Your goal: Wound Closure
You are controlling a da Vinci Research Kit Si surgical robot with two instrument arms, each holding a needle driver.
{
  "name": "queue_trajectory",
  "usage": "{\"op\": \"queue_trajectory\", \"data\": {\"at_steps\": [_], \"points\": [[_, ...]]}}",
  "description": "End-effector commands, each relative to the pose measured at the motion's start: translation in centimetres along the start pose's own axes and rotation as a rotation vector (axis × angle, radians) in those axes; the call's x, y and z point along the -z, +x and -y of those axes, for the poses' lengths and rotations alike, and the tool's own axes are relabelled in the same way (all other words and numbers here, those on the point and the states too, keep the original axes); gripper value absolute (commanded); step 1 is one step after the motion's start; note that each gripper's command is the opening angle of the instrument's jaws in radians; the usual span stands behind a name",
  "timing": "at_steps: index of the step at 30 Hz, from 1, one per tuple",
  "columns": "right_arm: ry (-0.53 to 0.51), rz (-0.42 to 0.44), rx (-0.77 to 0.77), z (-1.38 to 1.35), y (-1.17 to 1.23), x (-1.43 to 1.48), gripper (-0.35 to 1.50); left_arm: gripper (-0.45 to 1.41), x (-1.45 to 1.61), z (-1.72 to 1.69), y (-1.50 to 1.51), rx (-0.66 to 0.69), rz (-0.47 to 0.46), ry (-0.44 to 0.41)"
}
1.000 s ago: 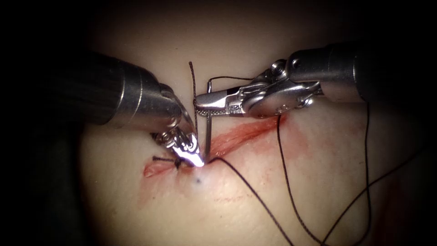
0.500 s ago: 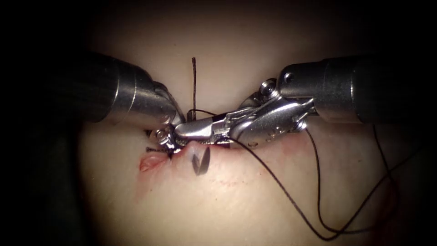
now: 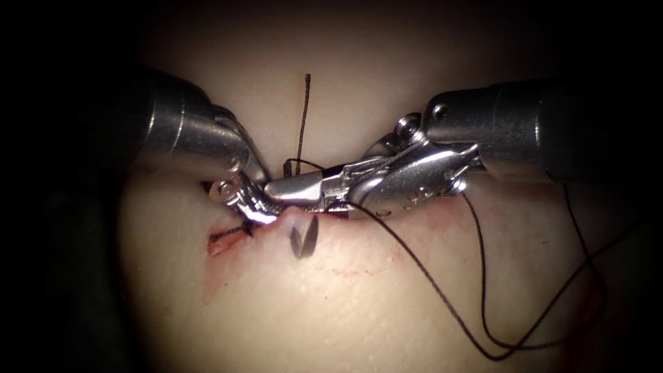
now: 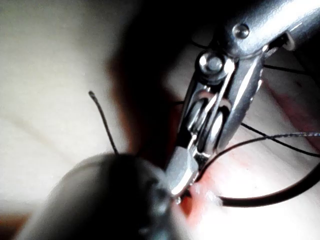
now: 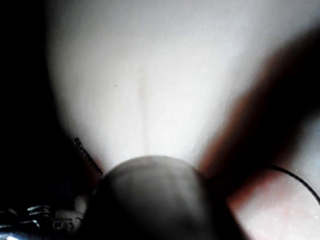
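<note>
The right tool lies low across the cut, jaws shut on the needle near its tail. A short dark length of needle slants from under the jaws to the tissue, meeting its shadow at the cut's near edge, close to the left end. The left tool presses its tip at the cut just left of the right tool, beside a raised lip of tissue. Thread runs from the needle's tail in long loops to the right. From the left wrist, the right tool bears on red tissue.
An earlier stitch sits at the cut's left end, and a stiff cut thread end stands up behind the tools. That thread end also shows from the left wrist. Red fluid stains the cut's margins.
The right tool came down and to the left with the needle, from upright above the cut to low on the tissue. The left tool drew back to the left. The thread loops swung right.
</note>
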State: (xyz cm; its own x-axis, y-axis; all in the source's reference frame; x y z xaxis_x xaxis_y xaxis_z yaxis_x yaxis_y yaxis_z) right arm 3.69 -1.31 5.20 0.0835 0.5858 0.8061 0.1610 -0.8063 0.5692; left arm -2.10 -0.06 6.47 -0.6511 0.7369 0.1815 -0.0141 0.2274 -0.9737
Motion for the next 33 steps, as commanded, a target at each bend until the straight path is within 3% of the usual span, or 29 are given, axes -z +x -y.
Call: {"op": "queue_trajectory", "data": {"at_steps": [1, 3, 5, 8, 11, 15, 19, 20, 23, 24, 26, 33], "points": [[-0.005, -0.002, 0.015, 0.00, 0.09, -0.06, -0.35, 0.42, 0.04, -0.03, 0.06, -0.034, -0.028, 0.004], [-0.019, -0.013, 0.035, 0.00, 0.12, -0.03, -0.35, 0.63, 0.17, -0.22, 0.09, -0.082, -0.050, 0.029], [-0.016, -0.023, 0.055, -0.01, 0.14, -0.01, -0.35, 0.96, 0.30, -0.38, 0.13, -0.177, -0.070, 0.078], [-0.024, -0.031, 0.065, -0.04, 0.16, 0.01, -0.35, 0.88, 0.43, -0.55, 0.19, -0.274, -0.109, 0.167], [-0.037, -0.041, 0.076, -0.08, 0.19, 0.01, -0.35, 0.91, 0.55, -0.69, 0.28, -0.402, -0.125, 0.266], [-0.051, -0.058, 0.085, -0.15, 0.22, 0.03, -0.35, 0.88, 0.63, -0.83, 0.35, -0.707, -0.104, 0.415], [-0.045, -0.078, 0.091, -0.17, 0.23, 0.04, -0.35, 0.91, 0.41, -0.78, 0.22, -1.112, -0.003, 0.597], [-0.045, -0.078, 0.091, -0.17, 0.23, 0.04, -0.35, 0.86, 0.34, -0.75, 0.16, -1.178, 0.009, 0.623], [-0.045, -0.079, 0.092, -0.17, 0.22, 0.05, -0.35, 0.24, 0.17, -0.71, -0.07, -1.317, 0.047, 0.610], [-0.045, -0.079, 0.098, -0.17, 0.22, 0.05, -0.35, 0.19, 0.13, -0.73, -0.14, -1.353, 0.072, 0.594], [-0.045, -0.080, 0.098, -0.17, 0.22, 0.05, -0.35, 0.27, 0.05, -0.79, -0.29, -1.414, 0.096, 0.587], [-0.041, -0.087, 0.100, -0.17, 0.25, 0.05, -0.35, 0.10, -0.29, -0.90, -0.66, -1.401, 0.060, 0.643]]}}
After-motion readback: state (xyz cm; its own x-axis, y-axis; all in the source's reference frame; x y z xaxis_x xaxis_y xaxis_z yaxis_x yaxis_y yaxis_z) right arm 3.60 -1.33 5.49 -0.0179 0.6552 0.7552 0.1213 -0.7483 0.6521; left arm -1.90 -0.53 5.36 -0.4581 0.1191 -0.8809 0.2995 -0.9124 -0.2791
